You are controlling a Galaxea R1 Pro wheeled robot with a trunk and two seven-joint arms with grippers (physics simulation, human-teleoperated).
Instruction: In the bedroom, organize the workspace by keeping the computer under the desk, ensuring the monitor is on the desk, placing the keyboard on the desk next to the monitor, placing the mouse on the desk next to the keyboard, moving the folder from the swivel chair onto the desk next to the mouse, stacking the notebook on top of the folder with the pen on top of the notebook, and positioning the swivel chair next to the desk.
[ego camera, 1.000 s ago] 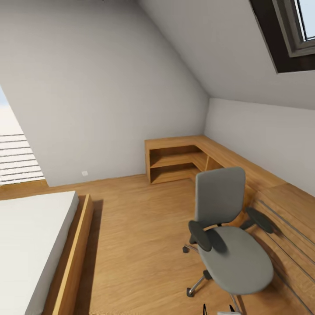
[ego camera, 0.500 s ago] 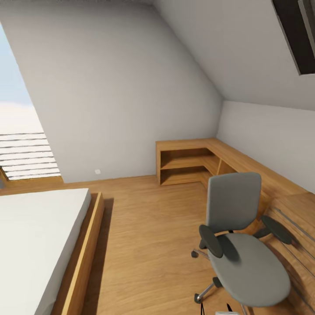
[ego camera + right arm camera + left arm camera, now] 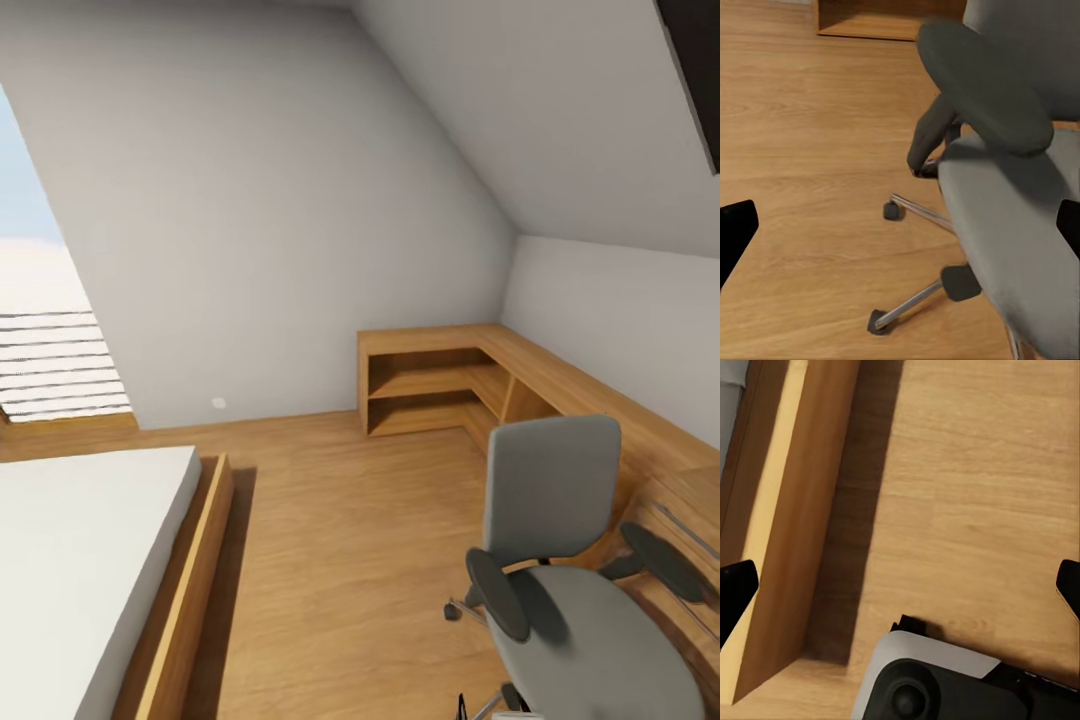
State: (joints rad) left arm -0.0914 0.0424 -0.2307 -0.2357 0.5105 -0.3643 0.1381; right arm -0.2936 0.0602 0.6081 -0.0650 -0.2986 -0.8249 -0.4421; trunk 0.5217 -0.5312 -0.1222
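The swivel chair (image 3: 585,590) stands at the near right on the wood floor (image 3: 350,520), its grey seat bare (no blue folder visible on it), beside the light wooden shelf unit (image 3: 430,385) along the wall, with the bed (image 3: 80,560) to the left. Both the left pincer (image 3: 900,592) and the right pincer (image 3: 900,229) are spread wide and hold nothing. I judge the robot to be in transit; the next move calls for finding the worktop and bringing the chair to it.

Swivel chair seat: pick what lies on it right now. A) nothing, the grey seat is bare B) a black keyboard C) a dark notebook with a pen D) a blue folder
A: the swivel chair shows a plain grey seat in both the head view and the right wrist view, with no object resting on it.
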